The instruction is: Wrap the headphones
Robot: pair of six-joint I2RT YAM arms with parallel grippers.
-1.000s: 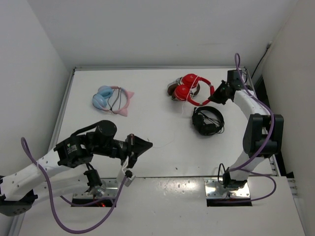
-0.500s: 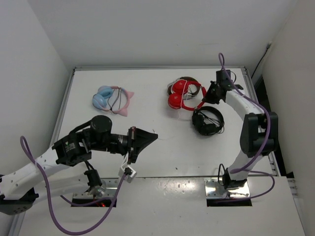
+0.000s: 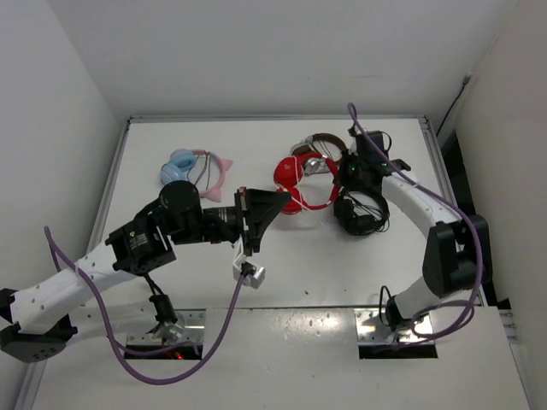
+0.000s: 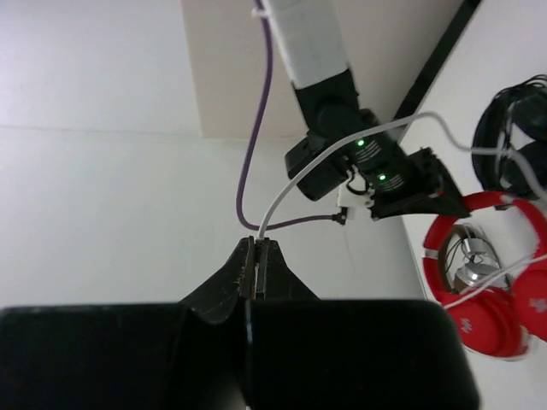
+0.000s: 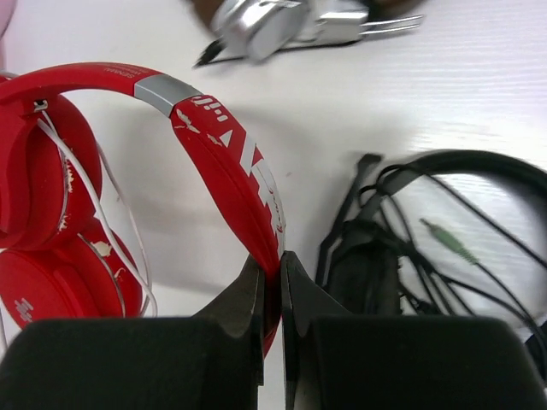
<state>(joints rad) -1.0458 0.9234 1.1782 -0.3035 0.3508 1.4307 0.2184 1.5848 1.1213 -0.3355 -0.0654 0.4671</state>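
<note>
The red headphones point(image 3: 291, 172) lie at mid-table, ear cups to the left and headband toward the right. My right gripper point(image 3: 342, 177) is shut on the red headband point(image 5: 229, 158), just left of the black headphones. The ear cups point(image 5: 38, 213) carry loops of thin white cable point(image 5: 94, 231). My left gripper point(image 3: 286, 197) is raised just in front of the ear cups and is shut on the white cable point(image 4: 342, 149). The cable runs from its fingertips toward the red headphones point(image 4: 479, 290).
Black headphones with a black cable point(image 3: 360, 212) lie right beside the right gripper and show in the right wrist view point(image 5: 427, 243). Brown-and-silver headphones point(image 3: 322, 143) lie just behind the red ones. Blue-and-pink headphones point(image 3: 192, 172) lie at the back left.
The right gripper has dragged the red headphones left and toward the near side. The left gripper has moved right and away from the base, toward the ear cups, with the white cable in it.
</note>
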